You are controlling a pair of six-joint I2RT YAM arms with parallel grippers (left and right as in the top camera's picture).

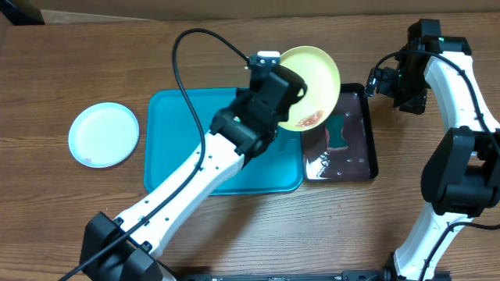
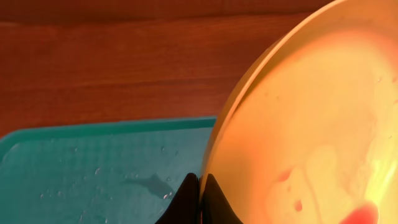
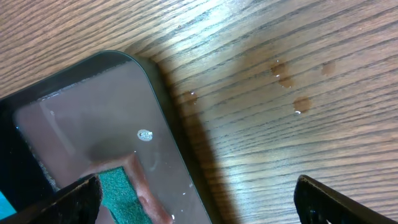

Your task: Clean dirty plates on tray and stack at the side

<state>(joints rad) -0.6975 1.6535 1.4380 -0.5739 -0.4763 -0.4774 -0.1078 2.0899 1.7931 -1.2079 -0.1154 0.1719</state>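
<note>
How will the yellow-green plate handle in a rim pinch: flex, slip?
Probably stiff and light: the yellow-green plate holds its shape tilted, pinched only at the rim by the left gripper. Possibly slippery: its face looks wet, and droplets sit on the turquoise tray. It may pivot.

yellow-green plate (image 1: 316, 70) tilted, smeared | light blue plate (image 1: 103, 134) left of tray (image 1: 173, 129)

Yellow-green plate (image 2: 298, 124) cut off at right edge; left arm (image 1: 203, 164) hides tray (image 1: 168, 125) centre; sponge (image 3: 121, 190) cropped.
</note>
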